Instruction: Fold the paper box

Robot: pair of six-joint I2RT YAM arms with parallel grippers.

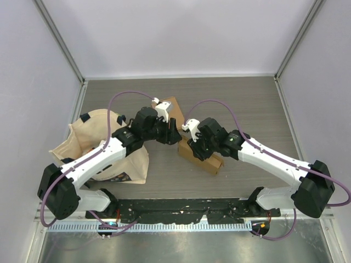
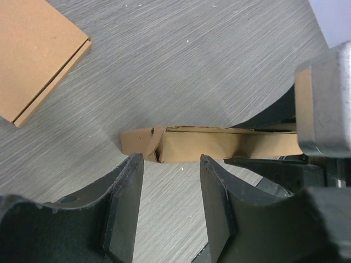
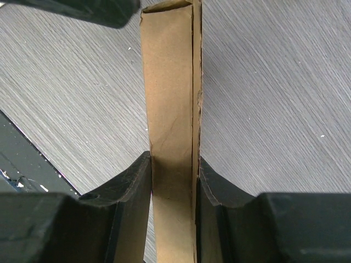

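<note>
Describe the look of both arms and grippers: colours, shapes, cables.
The left arm and right arm have white shells, black joints and black bases. A purple cable loops along each. The left gripper and right gripper are black, with broad curved fingers; a white block sits on each wrist.

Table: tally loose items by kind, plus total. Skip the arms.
boxes: 2, a flat box and a part-folded box in the right claw
bag: 1
total: 3
</note>
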